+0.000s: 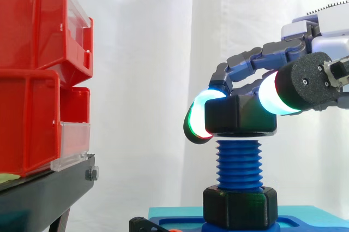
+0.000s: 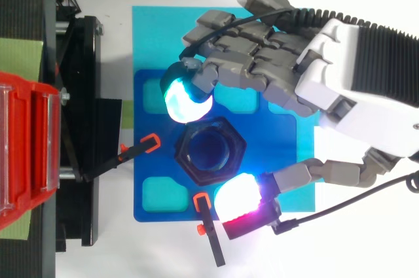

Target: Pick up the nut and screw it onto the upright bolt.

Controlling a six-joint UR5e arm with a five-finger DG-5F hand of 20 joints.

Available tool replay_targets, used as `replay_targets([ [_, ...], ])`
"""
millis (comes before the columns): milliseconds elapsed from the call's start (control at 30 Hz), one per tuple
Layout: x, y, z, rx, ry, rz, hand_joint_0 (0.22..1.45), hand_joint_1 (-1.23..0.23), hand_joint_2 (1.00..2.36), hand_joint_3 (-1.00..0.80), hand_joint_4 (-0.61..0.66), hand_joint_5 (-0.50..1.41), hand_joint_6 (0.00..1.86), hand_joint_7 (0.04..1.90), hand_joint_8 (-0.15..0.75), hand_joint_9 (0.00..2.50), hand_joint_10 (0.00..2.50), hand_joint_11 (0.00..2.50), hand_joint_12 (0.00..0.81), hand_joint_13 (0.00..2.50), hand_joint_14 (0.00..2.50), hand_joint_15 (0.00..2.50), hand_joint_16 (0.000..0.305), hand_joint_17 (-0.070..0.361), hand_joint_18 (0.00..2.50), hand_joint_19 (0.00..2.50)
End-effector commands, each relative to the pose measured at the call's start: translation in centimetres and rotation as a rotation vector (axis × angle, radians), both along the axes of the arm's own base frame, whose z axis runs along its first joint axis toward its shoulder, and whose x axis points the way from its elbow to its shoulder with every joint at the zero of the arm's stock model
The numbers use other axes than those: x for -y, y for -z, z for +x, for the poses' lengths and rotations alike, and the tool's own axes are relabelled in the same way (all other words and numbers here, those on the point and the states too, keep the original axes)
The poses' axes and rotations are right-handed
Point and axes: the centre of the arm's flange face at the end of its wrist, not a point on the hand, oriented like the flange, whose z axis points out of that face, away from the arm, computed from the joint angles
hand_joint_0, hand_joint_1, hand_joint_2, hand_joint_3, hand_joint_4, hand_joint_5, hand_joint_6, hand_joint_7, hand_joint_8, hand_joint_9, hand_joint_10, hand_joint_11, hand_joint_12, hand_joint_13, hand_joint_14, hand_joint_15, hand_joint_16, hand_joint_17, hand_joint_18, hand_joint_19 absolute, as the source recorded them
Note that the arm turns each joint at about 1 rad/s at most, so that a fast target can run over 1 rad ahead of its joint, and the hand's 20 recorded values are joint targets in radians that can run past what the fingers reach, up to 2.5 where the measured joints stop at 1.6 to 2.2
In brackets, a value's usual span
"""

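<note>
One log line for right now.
hand: shut on nut | nut: just above upright bolt | thread engagement: none yet

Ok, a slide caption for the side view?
The hand pinches the black nut just above the upright blue bolt.

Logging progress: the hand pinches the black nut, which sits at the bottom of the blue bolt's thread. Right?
Not quite. The hand does pinch the black nut, but it is held just above the blue bolt, bare thread below it, as the side view shows. The one at the bottom is a second nut.
</note>
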Motion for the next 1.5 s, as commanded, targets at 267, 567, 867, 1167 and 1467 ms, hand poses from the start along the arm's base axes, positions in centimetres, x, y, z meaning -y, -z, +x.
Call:
replay_targets([
  [267,0.5,0.0,0.0,-0.001,-0.002,0.000,0.51,-0.70,1.00,-0.50,0.21,-0.20,0.50,1.11,0.250,0.34,0.00,0.00,0.267,0.24,0.00,0.00,0.028,0.063,0.02,0.00],
  [567,1.0,0.2,0.0,-0.009,-0.013,-0.002,0.51,-0.70,1.00,-0.50,0.21,-0.20,0.50,1.11,0.250,0.34,0.00,0.00,0.267,0.23,0.00,0.00,0.028,0.063,0.02,0.00],
  [867,1.0,0.2,0.0,-0.007,-0.013,-0.002,0.51,-0.70,1.00,-0.50,0.21,-0.20,0.50,1.10,0.251,0.34,0.00,0.00,0.268,0.24,0.00,0.00,0.028,0.063,0.02,0.00],
  [1167,0.9,0.1,0.1,-0.006,-0.015,-0.001,0.51,-0.70,1.00,-0.50,0.21,-0.20,0.50,1.11,0.251,0.34,0.00,0.00,0.267,0.24,0.00,0.00,0.028,0.064,0.02,0.00],
  [1467,0.8,0.2,0.0,-0.010,-0.019,-0.002,0.51,-0.70,1.00,-0.50,0.21,-0.20,0.50,1.11,0.249,0.33,0.00,0.00,0.267,0.24,0.00,0.00,0.028,0.063,0.02,0.00],
])
